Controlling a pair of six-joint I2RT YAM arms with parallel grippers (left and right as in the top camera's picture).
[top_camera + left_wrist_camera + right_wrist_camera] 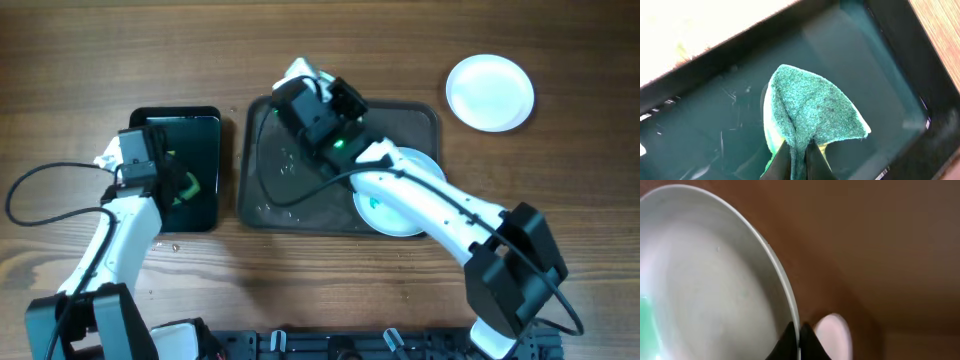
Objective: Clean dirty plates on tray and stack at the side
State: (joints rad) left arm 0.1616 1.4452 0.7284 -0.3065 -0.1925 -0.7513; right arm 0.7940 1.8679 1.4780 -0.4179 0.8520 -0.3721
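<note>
The dark tray (270, 195) lies at the table's middle. One white plate (398, 222) with a teal smear lies at its right end, partly under my right arm. A second plate (490, 92) lies on the table at the back right. My right gripper (305, 90) is over the middle of the tray's back edge, shut on the rim of a third plate (715, 280), which it holds tilted on edge; its jaws (799, 332) pinch the rim. My left gripper (798, 152) is shut on a green cloth (815, 105) over the small black tray (880, 65).
The small glossy black tray (215, 125) stands left of the big tray, with my left arm (130, 215) reaching over it. Water drops speckle the big tray's left half. Bare wood table (560, 180) lies to the right.
</note>
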